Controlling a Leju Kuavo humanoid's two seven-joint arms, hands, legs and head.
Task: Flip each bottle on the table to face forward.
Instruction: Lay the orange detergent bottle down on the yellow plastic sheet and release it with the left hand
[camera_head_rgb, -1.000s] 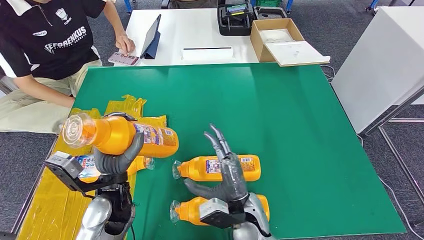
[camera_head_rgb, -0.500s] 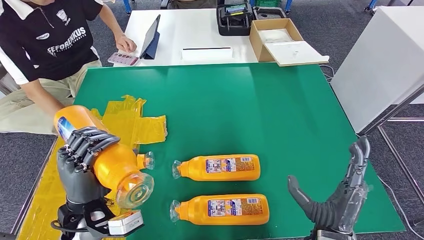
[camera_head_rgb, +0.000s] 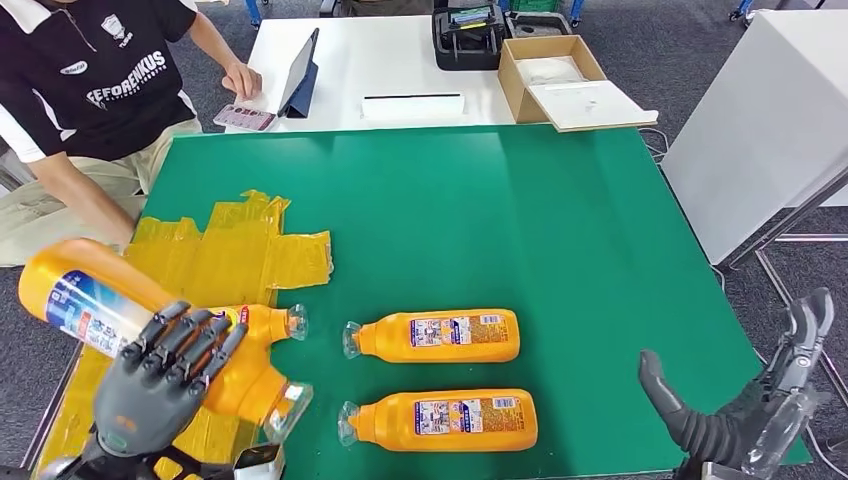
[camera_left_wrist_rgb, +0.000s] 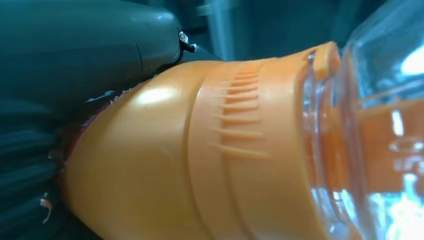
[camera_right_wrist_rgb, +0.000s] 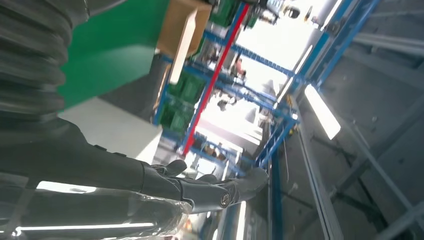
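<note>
Bottle (camera_head_rgb: 110, 310) in L hand (camera_head_rgb: 165, 375), apparently tilted

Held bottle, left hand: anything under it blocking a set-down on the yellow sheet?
Yes. Another bottle lies on the yellow sheet right beside and partly under the held bottle in the left hand. Bare sheet shows farther back.

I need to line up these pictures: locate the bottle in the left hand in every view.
Head view: held bottle, lower left, tilted, left hand gripping it.
Left wrist view: held bottle, close up, orange shoulder and clear cap.
Right wrist view: not in it.
Shared landmark: the clear cap.
</note>
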